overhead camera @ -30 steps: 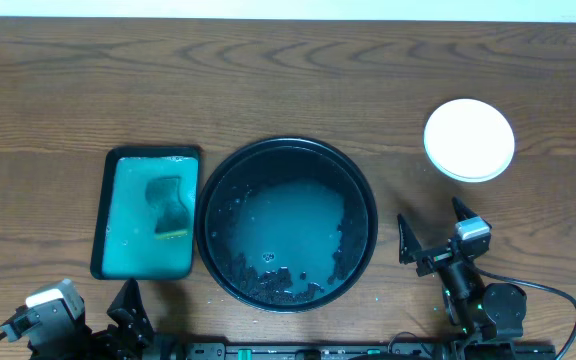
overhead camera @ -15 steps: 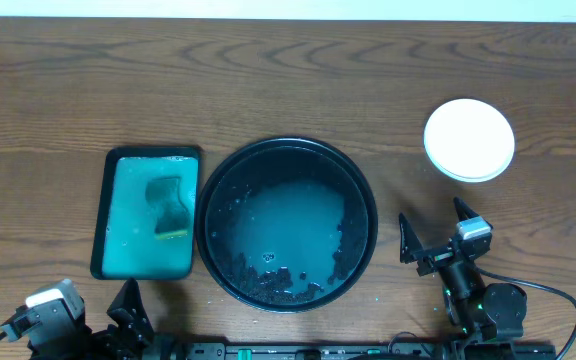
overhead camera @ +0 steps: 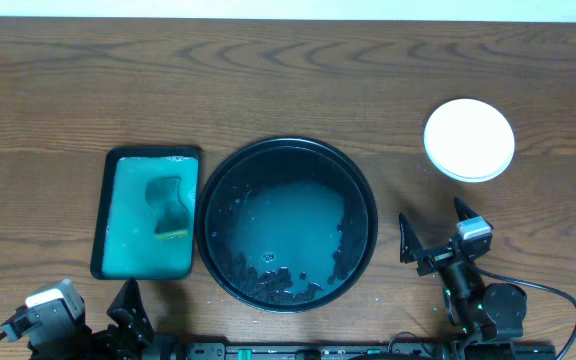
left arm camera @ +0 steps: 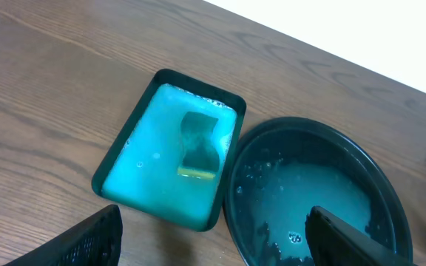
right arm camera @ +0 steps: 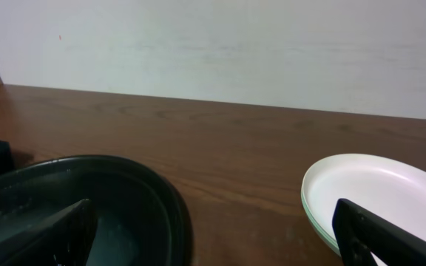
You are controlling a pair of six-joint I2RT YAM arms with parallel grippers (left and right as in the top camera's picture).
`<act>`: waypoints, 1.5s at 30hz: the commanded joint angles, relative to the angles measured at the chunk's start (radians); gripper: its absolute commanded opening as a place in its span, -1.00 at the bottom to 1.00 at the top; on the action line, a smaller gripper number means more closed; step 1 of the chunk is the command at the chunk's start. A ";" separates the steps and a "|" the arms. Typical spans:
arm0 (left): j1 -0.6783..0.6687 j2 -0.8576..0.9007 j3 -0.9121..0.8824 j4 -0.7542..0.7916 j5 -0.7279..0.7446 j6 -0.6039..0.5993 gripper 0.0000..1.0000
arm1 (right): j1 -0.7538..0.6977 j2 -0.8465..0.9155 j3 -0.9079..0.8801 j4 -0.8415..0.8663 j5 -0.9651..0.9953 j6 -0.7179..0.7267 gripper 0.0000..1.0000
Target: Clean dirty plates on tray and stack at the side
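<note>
The round black tray (overhead camera: 366, 196) sits mid-table and holds only teal soapy water and dark specks; it also shows in the left wrist view (left arm camera: 379, 174) and the right wrist view (right arm camera: 161, 196). The plates (overhead camera: 469, 139) stand as one stack at the right of the tray, white on top, pale green rims under it in the right wrist view (right arm camera: 379, 196). My left gripper (overhead camera: 98, 322) is open and empty at the table's front left. My right gripper (overhead camera: 431, 232) is open and empty, front right, between the tray and the stack.
A rectangular teal-green tray (overhead camera: 113, 215) with teal water and a sponge (overhead camera: 169, 205) lies just left of the black tray; it also shows in the left wrist view (left arm camera: 135, 159). A pale wall runs behind the table's far edge.
</note>
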 commanded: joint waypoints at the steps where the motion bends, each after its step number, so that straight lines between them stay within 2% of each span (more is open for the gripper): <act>1: 0.003 0.001 -0.007 0.000 0.006 -0.001 0.59 | -0.016 -0.006 -0.001 -0.005 0.010 0.013 0.99; 27: 0.003 0.001 -0.010 0.007 0.002 0.002 0.59 | -0.016 -0.006 -0.001 -0.005 0.010 0.013 0.98; 34: 0.019 -0.025 -0.175 0.274 0.002 0.003 0.59 | -0.016 -0.006 -0.001 -0.005 0.010 0.013 0.99; 40: 0.051 -0.157 -0.486 0.613 0.043 0.002 0.59 | -0.016 -0.006 -0.001 -0.005 0.010 0.013 0.98; 45: 0.080 -0.289 -0.709 0.763 0.050 -0.046 0.59 | -0.016 -0.006 -0.001 -0.005 0.010 0.013 0.99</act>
